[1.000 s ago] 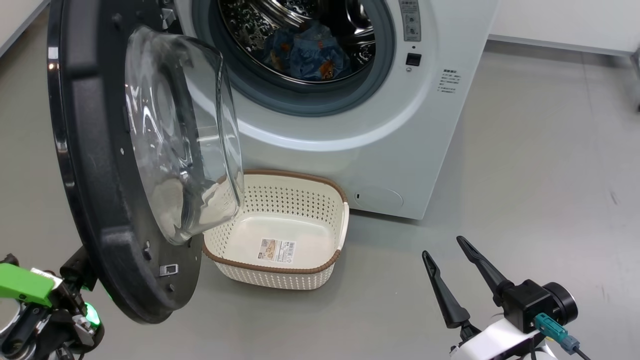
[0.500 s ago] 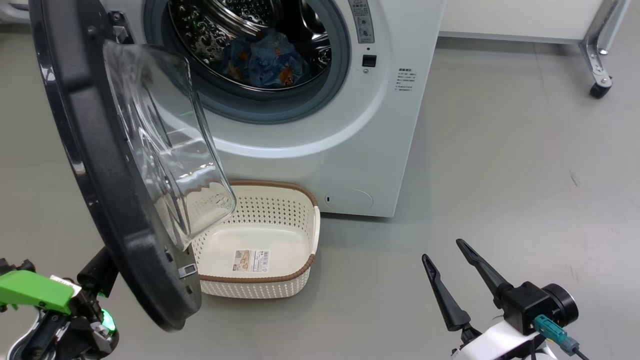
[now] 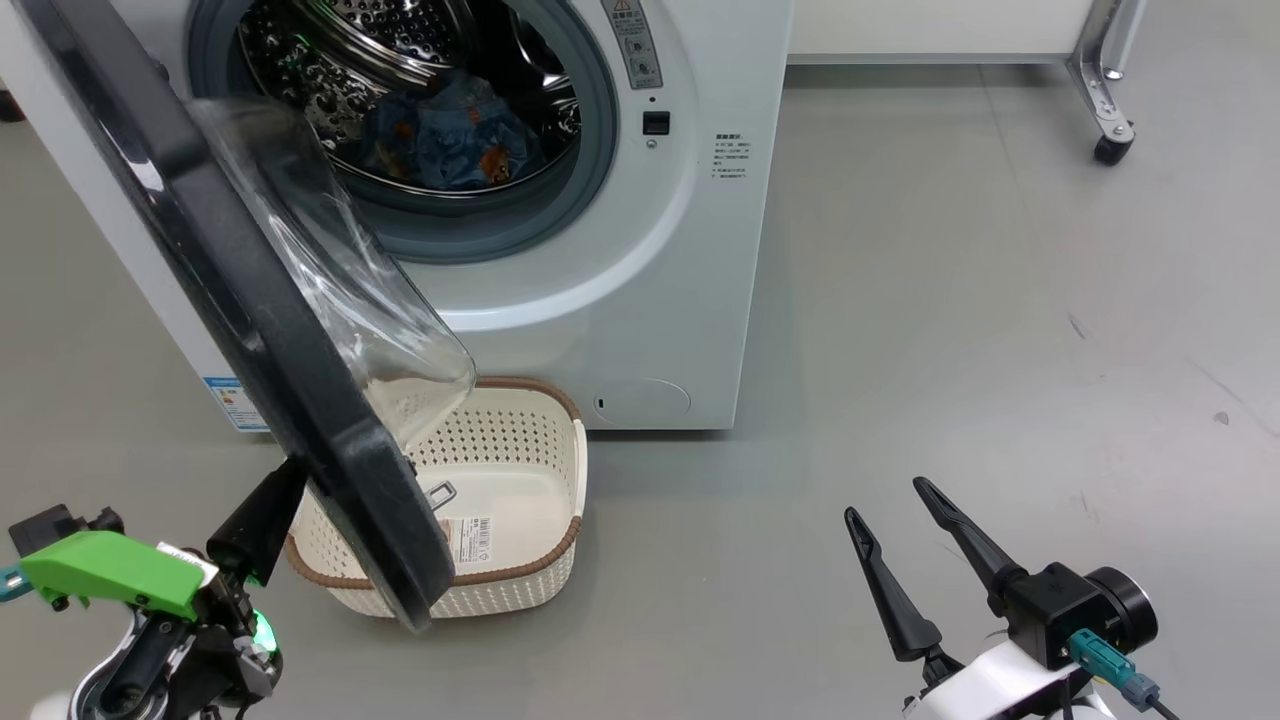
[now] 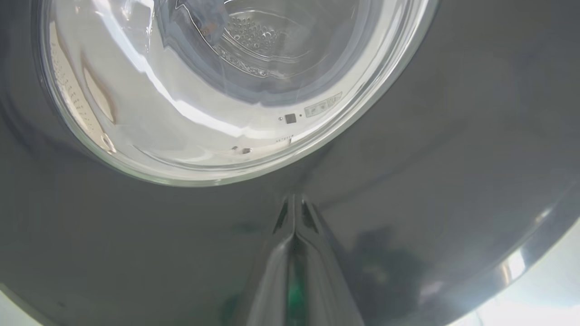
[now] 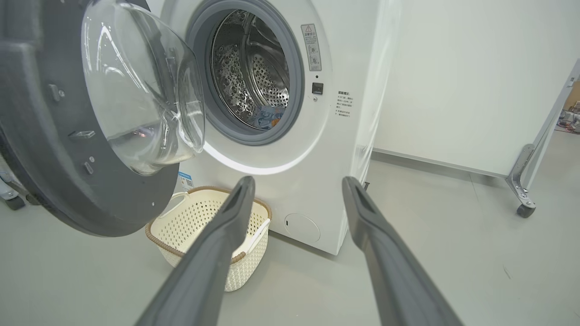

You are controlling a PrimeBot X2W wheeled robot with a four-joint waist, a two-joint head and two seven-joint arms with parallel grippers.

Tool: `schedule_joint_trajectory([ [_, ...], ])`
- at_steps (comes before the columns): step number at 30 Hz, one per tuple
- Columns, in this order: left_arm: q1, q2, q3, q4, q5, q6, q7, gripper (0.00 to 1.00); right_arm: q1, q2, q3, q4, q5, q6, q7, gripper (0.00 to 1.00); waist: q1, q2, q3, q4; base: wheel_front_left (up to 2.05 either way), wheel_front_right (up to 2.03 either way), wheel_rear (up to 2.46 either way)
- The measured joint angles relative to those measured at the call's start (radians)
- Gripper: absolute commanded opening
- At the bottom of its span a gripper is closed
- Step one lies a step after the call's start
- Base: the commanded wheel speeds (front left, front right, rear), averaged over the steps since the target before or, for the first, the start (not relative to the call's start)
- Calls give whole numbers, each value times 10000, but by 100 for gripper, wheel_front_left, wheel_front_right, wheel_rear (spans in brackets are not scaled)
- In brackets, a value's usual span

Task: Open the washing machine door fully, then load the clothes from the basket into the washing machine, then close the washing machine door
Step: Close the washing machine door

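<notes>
The head camera has turned, so the whole scene sits further left than a second ago. Even allowing for that, the large round, black-rimmed washing machine door (image 3: pixel 315 410) has swung from showing its broad inner face to standing nearly edge-on, closer to the white front-loading washing machine (image 3: pixel 640 300). Our left fingers (image 4: pixel 272 280) are clenched together on nothing. Their tips meet their own reflection on the door's glossy outer rim just below the clear glass centre (image 4: pixel 204 90), so we judge them to be pressing it. The door stands between those fingers and the steel drum (image 3: pixel 330 60), whose mouth lies beyond them; the push should follow the door's swing toward the machine's front. The light blue printed clothes (image 3: pixel 450 140) lie inside the drum. The cream-white perforated basket (image 3: pixel 510 590) with the brown rim sits just past the left fingers, beyond the door's lower edge. Our right fingers (image 3: pixel 885 580) are spread and hold nothing, well apart from the door; the left arm is nearer.
</notes>
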Motion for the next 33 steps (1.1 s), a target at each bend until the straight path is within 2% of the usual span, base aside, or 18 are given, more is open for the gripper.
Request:
schedule_joint_trajectory([
  [14,-2,-2,-757,-228,17,-2,-594,0,0,111,-242,-35,0,0,0,100,0,0,128,-635,0,0,0],
  [18,5,0,-826,-301,807,-2,-955,0,0,171,-314,-61,0,0,0,100,0,0,164,-668,0,0,0],
  [19,9,25,-821,-337,1116,-2,-1093,8,0,186,-322,-69,0,0,0,100,0,0,173,-673,0,0,0],
  [20,26,63,-796,-387,1279,-2,-1254,29,0,194,-330,-81,0,0,0,100,0,0,183,-676,0,0,0],
  [21,52,157,-790,-468,1599,-2,-1434,67,0,196,-347,-94,0,0,0,100,0,0,192,-678,0,0,0],
  [22,100,293,-786,-545,1973,-2,-1626,99,0,199,-385,-107,0,0,0,100,0,0,203,-676,0,0,0],
  [28,523,890,-999,-876,3929,-2,-2637,100,5,213,-562,-159,0,0,0,100,0,0,279,-604,0,0,0],
  [33,1014,1373,-1267,-1005,5896,-4,-3887,100,4,219,-594,-157,0,0,0,100,0,0,277,-558,0,0,0],
])
